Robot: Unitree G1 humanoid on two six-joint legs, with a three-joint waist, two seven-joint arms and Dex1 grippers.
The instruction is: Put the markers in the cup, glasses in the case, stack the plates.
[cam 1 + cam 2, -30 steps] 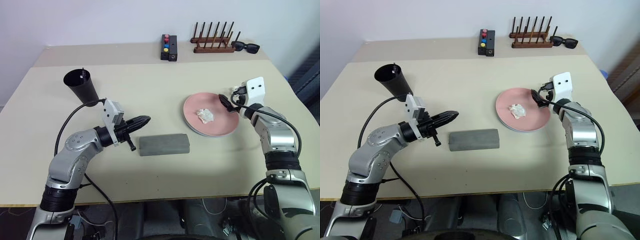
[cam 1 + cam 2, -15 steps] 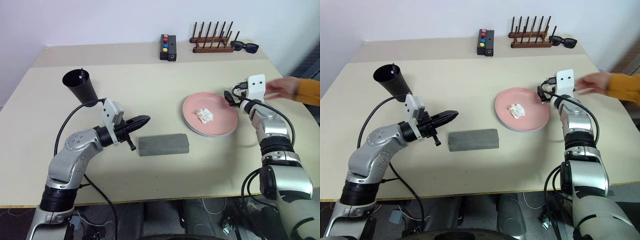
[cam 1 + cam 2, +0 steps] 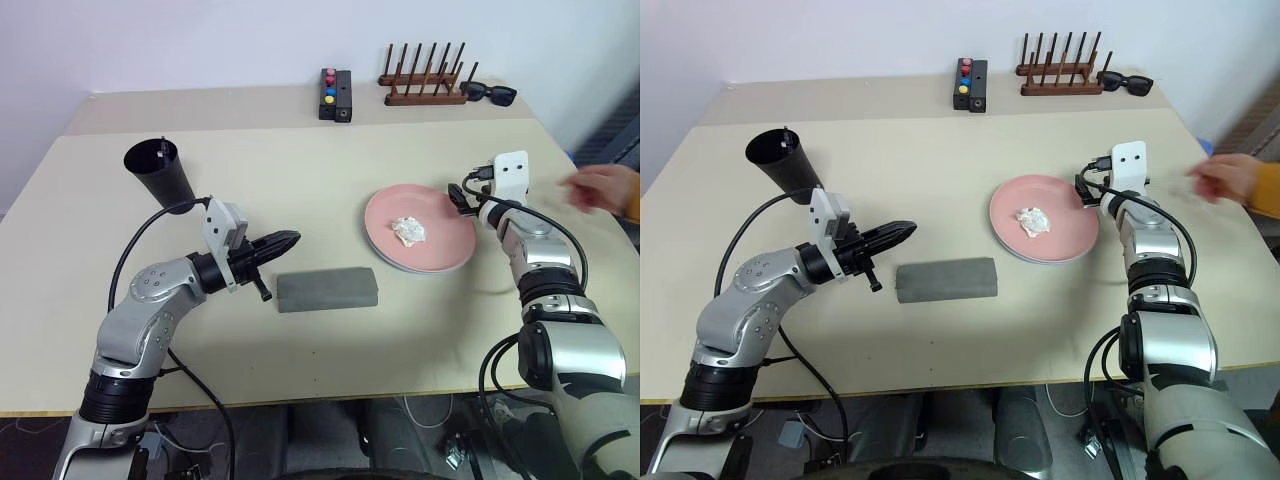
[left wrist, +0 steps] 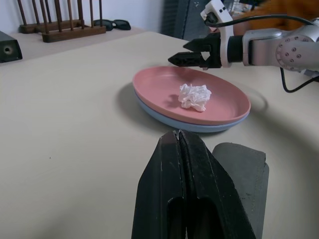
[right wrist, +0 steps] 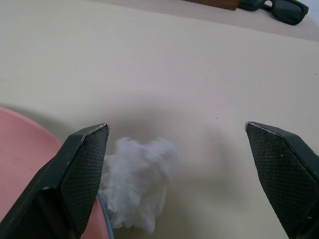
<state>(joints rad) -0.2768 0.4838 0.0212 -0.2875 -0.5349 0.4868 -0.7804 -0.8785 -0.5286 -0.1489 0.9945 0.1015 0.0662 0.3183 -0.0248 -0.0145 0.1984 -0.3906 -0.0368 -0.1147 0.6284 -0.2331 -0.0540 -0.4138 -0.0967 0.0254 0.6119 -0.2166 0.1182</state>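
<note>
The salmon pink plate [image 3: 442, 247] sits stacked on the light blue plate [image 4: 209, 127], with a crumpled white wad [image 3: 409, 230] on top. My right gripper [image 3: 456, 196] hovers open at the stack's right rim; between its fingers a second white wad [image 5: 141, 175] lies on the table beside the rim. The grey case [image 3: 327, 289] lies shut at the table's middle. My left gripper [image 3: 291, 240] is shut and empty just left of it. The black cup [image 3: 162, 178] stands at the far left with a thin dark tip rising from its mouth. The glasses lie at the back.
A person's hand [image 3: 600, 187] with an orange sleeve hangs over the table's right edge. Along the back stand a wooden peg rack [image 3: 425, 88], black sunglasses [image 3: 490, 94] and a black box with coloured buttons [image 3: 337, 95].
My right gripper drew back from over the plate to its right rim. A person's hand reached in beside it, then pulled away to the right. The left arm stayed still.
</note>
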